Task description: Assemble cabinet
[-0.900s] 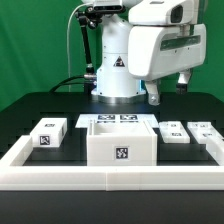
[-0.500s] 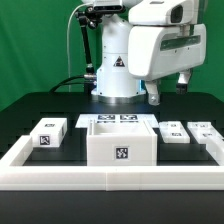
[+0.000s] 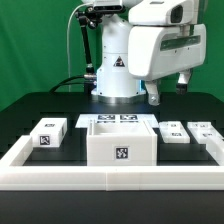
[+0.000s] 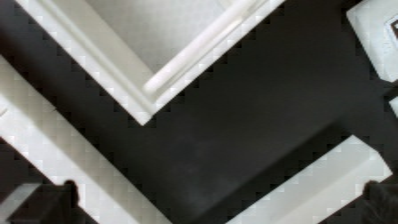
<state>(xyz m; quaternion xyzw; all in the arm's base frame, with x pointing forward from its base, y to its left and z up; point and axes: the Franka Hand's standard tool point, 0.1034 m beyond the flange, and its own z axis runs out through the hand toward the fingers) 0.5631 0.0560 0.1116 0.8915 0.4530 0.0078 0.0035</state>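
The white cabinet shell (image 3: 121,143) stands open-topped at the table's front centre, with a square tag on its front. One small white drawer block (image 3: 47,133) lies toward the exterior view's left of it, and two more (image 3: 176,133) (image 3: 203,131) lie toward the right. My gripper (image 3: 167,92) hangs high above the table, behind and to the right of the shell, open and empty. In the wrist view a white corner of the shell's wall (image 4: 178,70) shows over the black table. My gripper (image 4: 217,200) is open there too, with dark table and white bands between the fingertips (image 4: 63,200).
The marker board (image 3: 110,119) lies flat just behind the shell. A low white rim (image 3: 110,178) frames the table's front and sides. White bands (image 4: 45,160) cross the wrist view beside the fingers. The robot's base (image 3: 115,75) stands at the back.
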